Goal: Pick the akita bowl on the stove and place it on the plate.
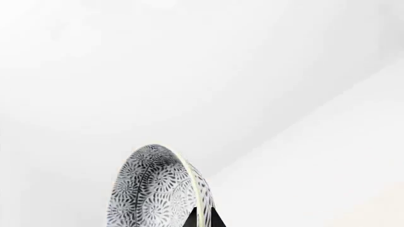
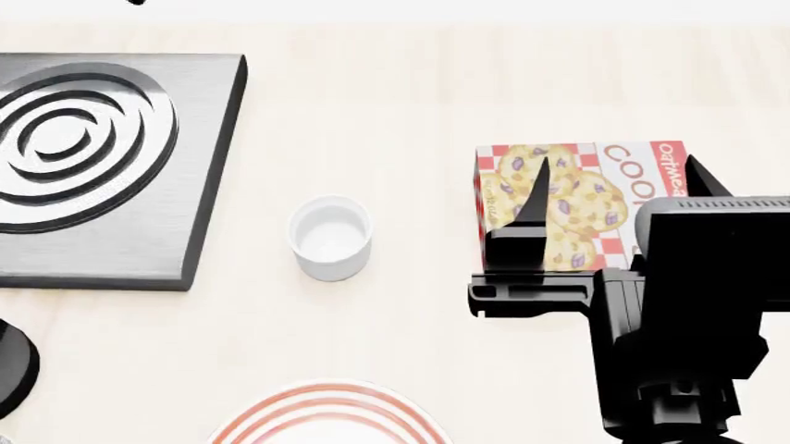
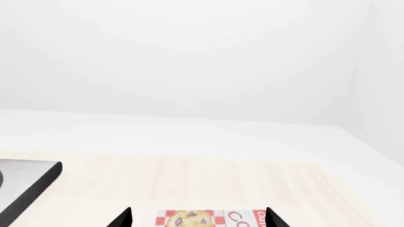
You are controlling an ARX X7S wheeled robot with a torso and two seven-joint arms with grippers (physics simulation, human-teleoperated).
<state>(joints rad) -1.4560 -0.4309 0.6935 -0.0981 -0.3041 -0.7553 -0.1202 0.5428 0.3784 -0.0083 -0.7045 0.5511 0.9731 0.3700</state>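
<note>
The akita bowl (image 1: 151, 189), white with a dense grey-black pattern, shows only in the left wrist view, tipped on edge against a bare white background. My left gripper (image 1: 202, 220) is shut on its rim, one black fingertip on each side of the wall. The stove (image 2: 185, 185) lies at the head view's left with nothing on its black burner rings. The plate (image 2: 327, 412), white with red rings, peeks in at the bottom edge. My right gripper (image 2: 615, 185) hovers open above a cookie box (image 2: 574, 203), holding nothing. The head view shows neither the bowl nor the left gripper.
A small plain white cup (image 2: 331, 238) stands between the stove and the cookie box (image 3: 202, 219). A dark rounded shape (image 2: 13, 365) sits at the head view's lower left edge. The stove's corner (image 3: 28, 182) shows in the right wrist view, with a white wall behind the table.
</note>
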